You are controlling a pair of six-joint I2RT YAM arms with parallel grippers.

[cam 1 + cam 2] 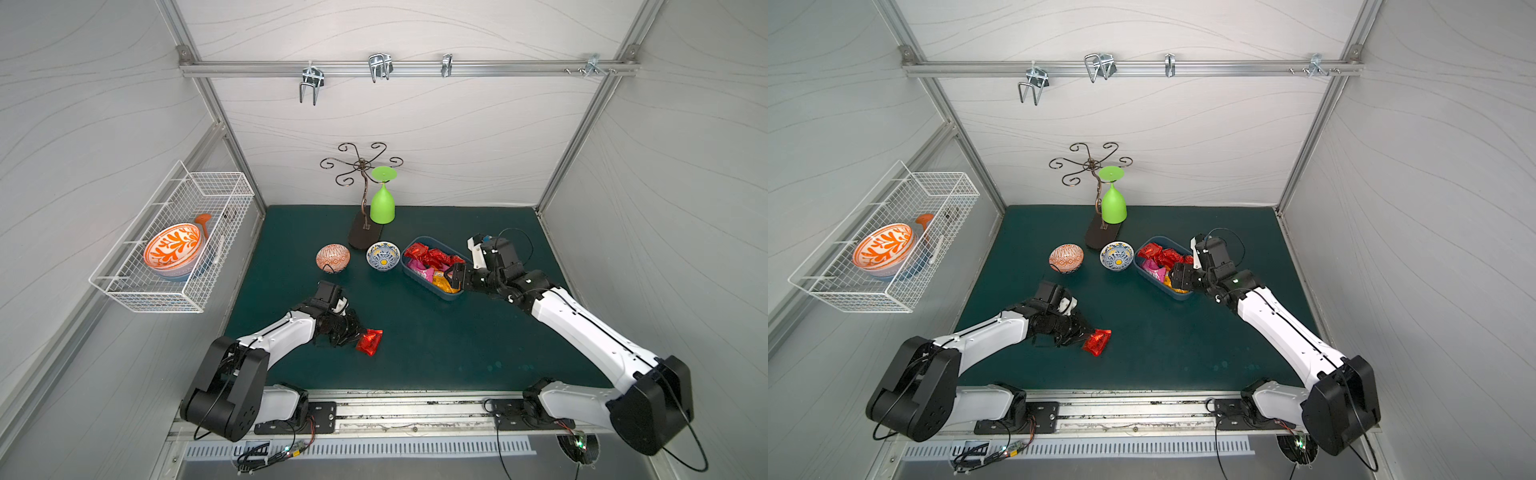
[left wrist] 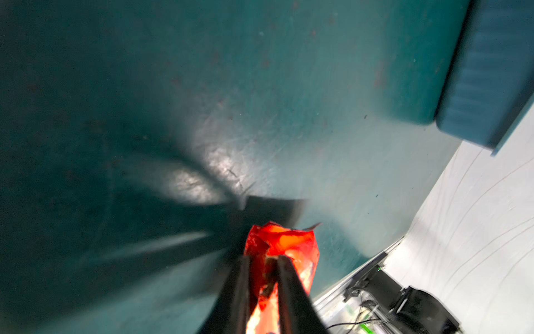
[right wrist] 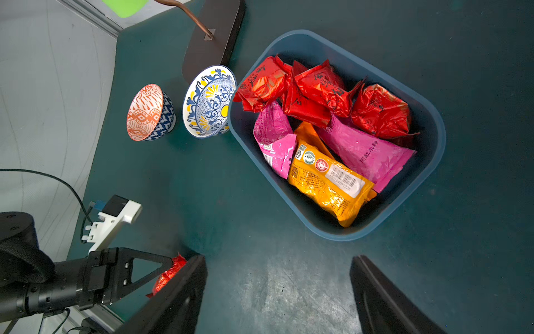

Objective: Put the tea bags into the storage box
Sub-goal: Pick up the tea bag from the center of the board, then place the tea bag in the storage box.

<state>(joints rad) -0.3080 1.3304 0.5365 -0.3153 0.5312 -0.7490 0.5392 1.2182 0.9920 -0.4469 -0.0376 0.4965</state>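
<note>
Red crinkly foil: the one loose tea bag is pinched by its end in the closed jaws of the left gripper. It looks light, limp and slippery, and will probably sag. Beyond the jaws, bare mat runs to the low-rimmed storage box, which holds the other sachets. Just beside the box, the right gripper stands wide and empty.

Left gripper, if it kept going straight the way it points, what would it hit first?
Probably the green mat: the left gripper, shut on a red tea bag, points slightly downward over bare mat. The storage box sits off that line. Depth is unclear.
</note>
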